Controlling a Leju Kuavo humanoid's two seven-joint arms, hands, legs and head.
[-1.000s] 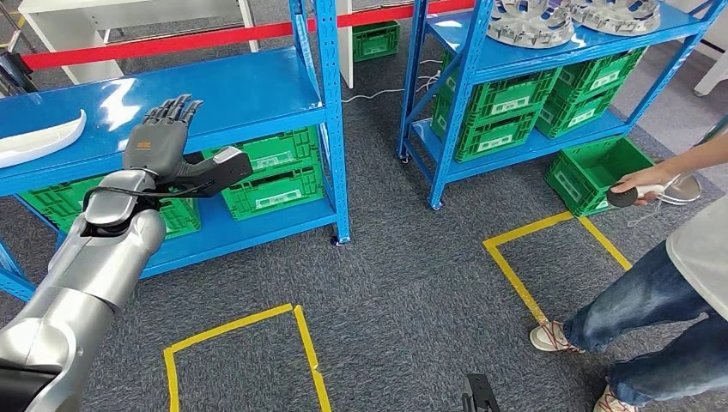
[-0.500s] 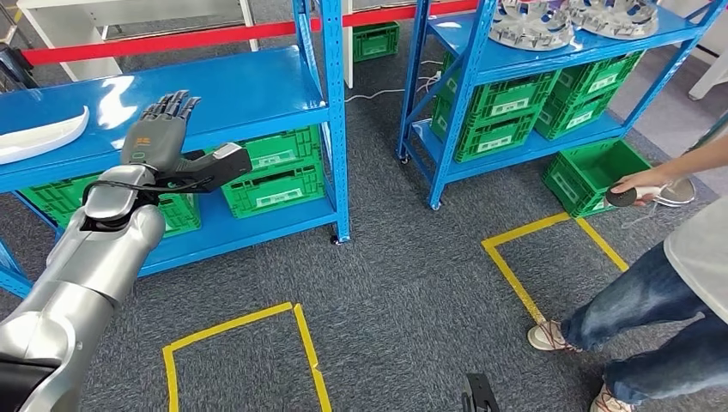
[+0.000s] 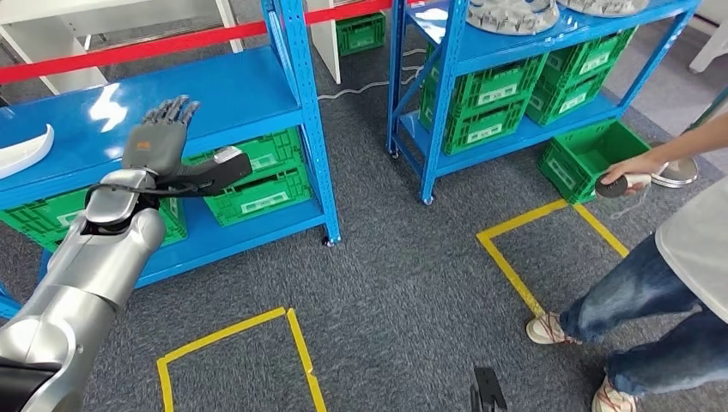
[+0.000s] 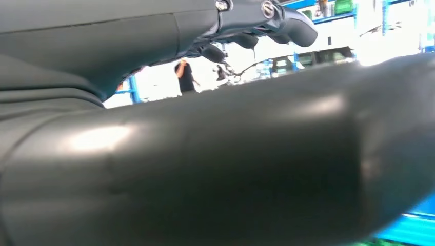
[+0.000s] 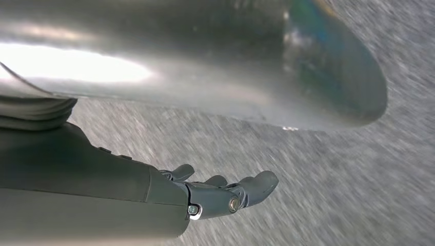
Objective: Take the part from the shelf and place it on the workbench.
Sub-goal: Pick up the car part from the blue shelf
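A white curved part (image 3: 21, 148) lies on the top board of the blue shelf (image 3: 232, 90), cut by the head view's left edge. My left hand (image 3: 159, 142) is raised in front of that shelf, to the right of the part and apart from it, fingers spread, thumb (image 3: 215, 169) sticking out sideways, nothing in it. The left wrist view has the thick thumb (image 4: 231, 154) up close, with the dark fingers (image 4: 256, 20) beyond. My right hand (image 5: 220, 192) hangs over grey carpet, fingers loosely extended, holding nothing.
Green crates (image 3: 257, 184) fill the shelf's lower levels. A second blue shelf (image 3: 481, 51) to the right carries silver wheel covers (image 3: 506, 13) and more crates. Yellow tape squares (image 3: 232, 330) mark the carpet. A person (image 3: 678, 283) stands at the right, holding a small device (image 3: 614, 184).
The whole picture has slid left, so the camera has turned; the white part now sits at the frame's edge. My left hand keeps its raised, spread pose.
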